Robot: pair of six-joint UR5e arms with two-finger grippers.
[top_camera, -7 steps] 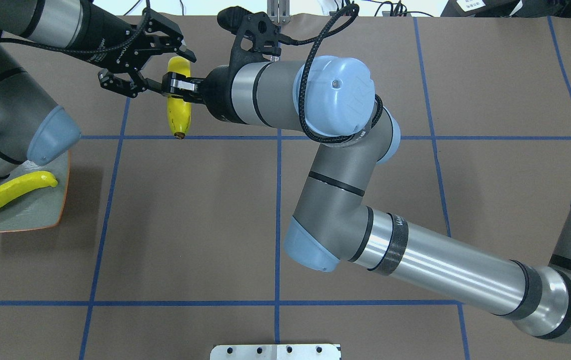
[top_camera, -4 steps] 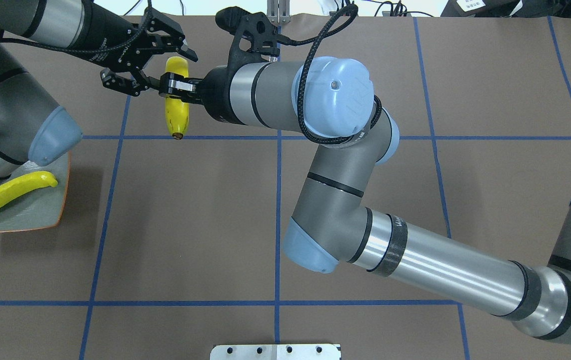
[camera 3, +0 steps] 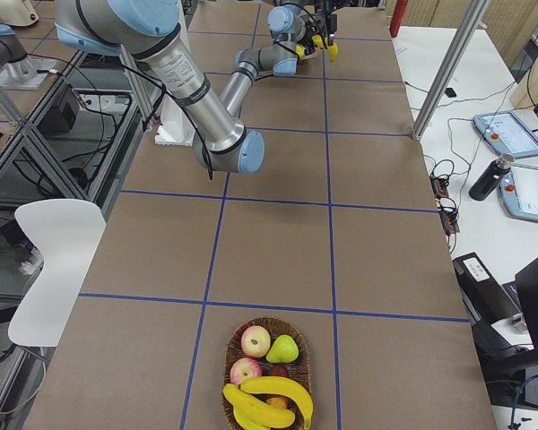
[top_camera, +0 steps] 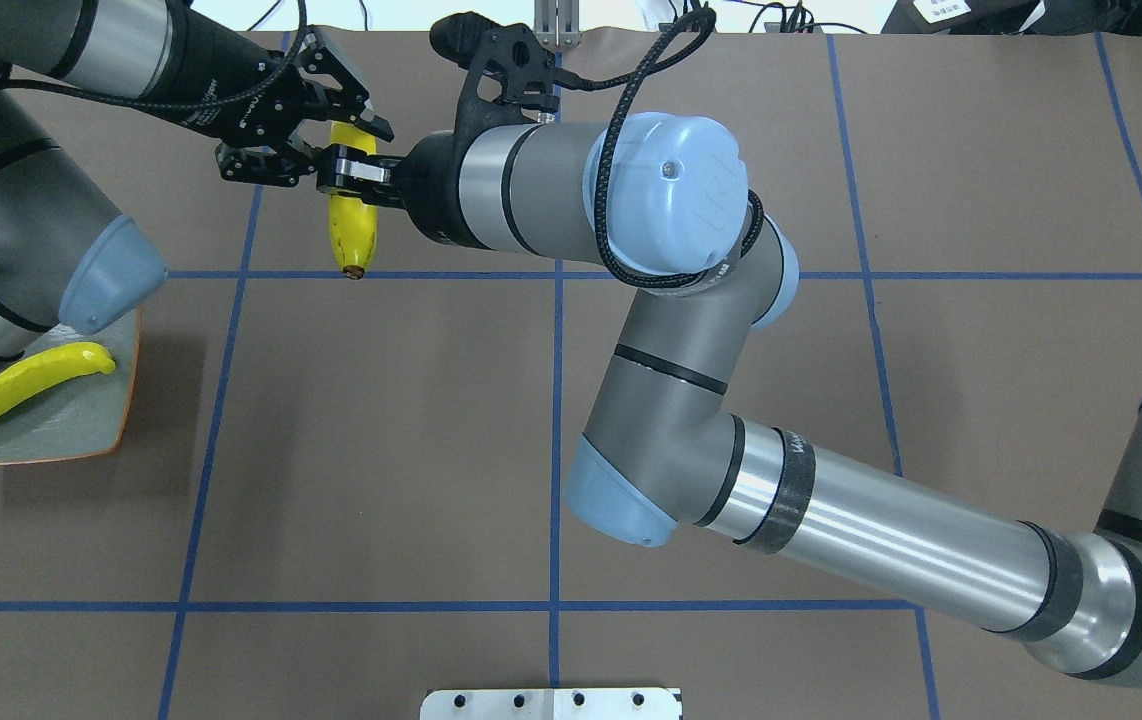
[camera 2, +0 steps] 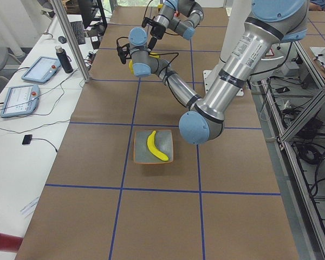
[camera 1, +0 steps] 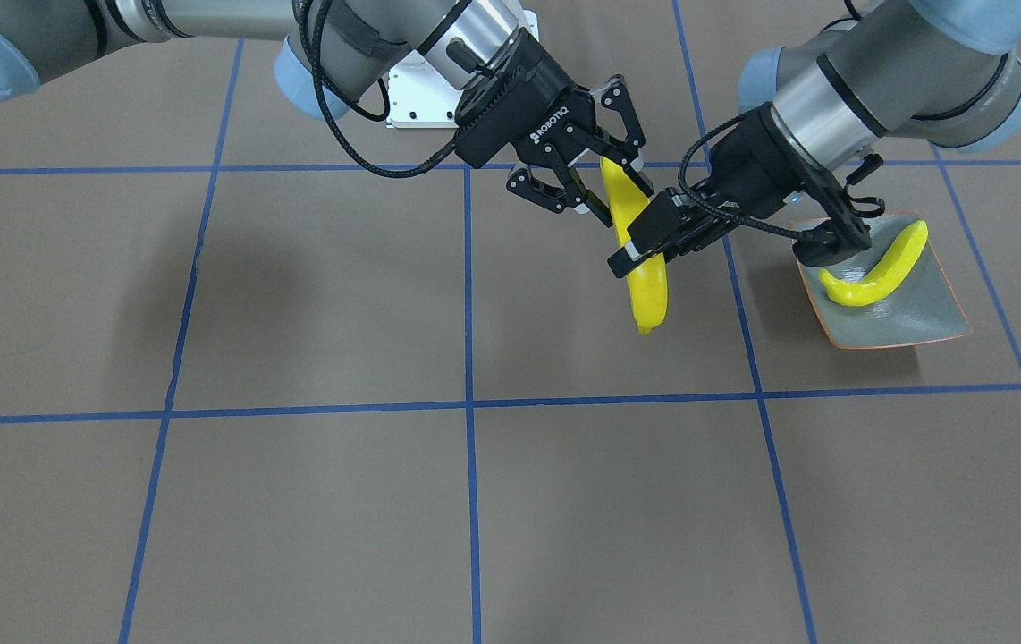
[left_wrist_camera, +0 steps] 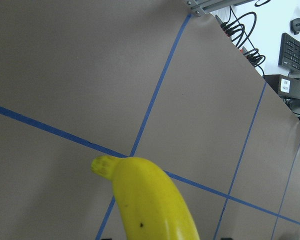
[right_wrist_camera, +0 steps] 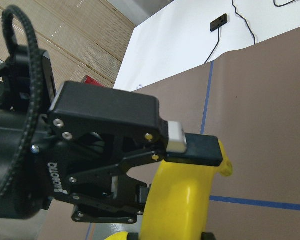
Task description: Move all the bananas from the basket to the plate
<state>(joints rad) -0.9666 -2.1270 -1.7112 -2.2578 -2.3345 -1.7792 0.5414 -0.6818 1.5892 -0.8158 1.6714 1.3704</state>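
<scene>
Brown paper ruled by blue tape lies under a mid-air hand-over. The right gripper is clenched on the held banana. Just beside it the left gripper sits close around the same fruit, one finger lying on the skin. Its partner is still closing in, so it does not truly grip yet.

That is my worry. Should the right one let go before the left has purchase, that glossy curve could swivel out and drop onto the paper, short of the plate, where the plated banana lies. Both arms pulling while clamped would strain it too.

Further bananas lie in the basket, well apart at the end on the robot's right. Beyond the paper, a white bench carries tablets, and a white chair stands by.
</scene>
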